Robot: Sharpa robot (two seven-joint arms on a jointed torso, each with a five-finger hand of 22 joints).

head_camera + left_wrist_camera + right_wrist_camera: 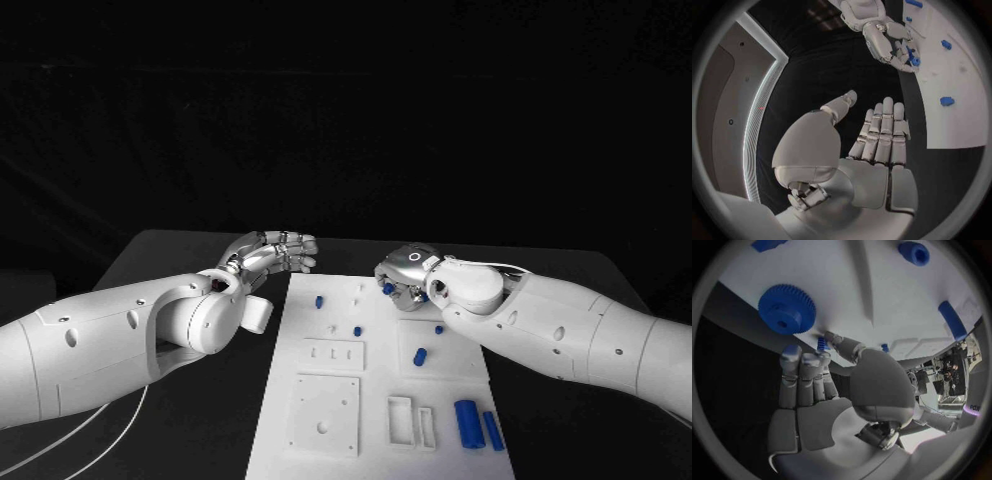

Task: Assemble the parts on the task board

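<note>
1. White task board lies mid-worktop, small blue parts scattered on it.
2. Right hand reaches for a blue threaded screw over the board's far end, beside a blue gear.
3. Left hand hovers off the board's left edge, fingers extended and empty.

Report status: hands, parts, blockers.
Left hand open, off the task board. Right hand reaching for small blue screw beside blue gear. No blockers seen.
</note>
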